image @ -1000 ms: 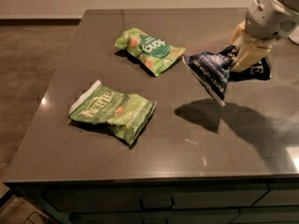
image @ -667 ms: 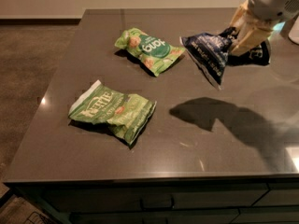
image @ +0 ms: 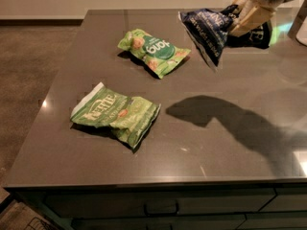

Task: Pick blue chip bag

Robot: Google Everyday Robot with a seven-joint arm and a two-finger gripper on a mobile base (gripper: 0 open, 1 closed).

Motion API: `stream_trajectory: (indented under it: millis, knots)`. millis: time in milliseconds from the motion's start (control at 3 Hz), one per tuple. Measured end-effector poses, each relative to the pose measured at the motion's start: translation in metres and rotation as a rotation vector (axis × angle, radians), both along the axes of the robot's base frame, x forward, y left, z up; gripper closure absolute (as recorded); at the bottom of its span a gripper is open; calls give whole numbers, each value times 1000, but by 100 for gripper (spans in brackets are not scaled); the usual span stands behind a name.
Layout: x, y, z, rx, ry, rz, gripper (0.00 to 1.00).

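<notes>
The blue chip bag, dark navy foil with white edges, hangs in the air at the upper right, well above the grey table. My gripper is shut on the bag's middle, its beige fingers clamped around it. The bag tilts with its free corner pointing down and left. Its shadow lies on the table below. The arm leaves the view at the top right.
A light green Kettle bag lies at the table's front left. A green bag with a round dark-green logo lies further back, left of the lifted bag. The table's front edge has drawers below. A white object stands at the far right.
My gripper has risen and moved back with the blue chip bag in it. The bag is higher above the table and its shadow has spread wider. The green bags have not moved.
</notes>
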State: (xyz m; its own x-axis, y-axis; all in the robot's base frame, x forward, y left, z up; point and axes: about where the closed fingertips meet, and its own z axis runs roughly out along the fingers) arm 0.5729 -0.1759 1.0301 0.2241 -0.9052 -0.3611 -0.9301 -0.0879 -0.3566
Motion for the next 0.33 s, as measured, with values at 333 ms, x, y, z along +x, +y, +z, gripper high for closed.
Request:
stream_trajectory:
  millis: [333]
  knots:
    - [8, 3, 2, 11, -25, -7, 100]
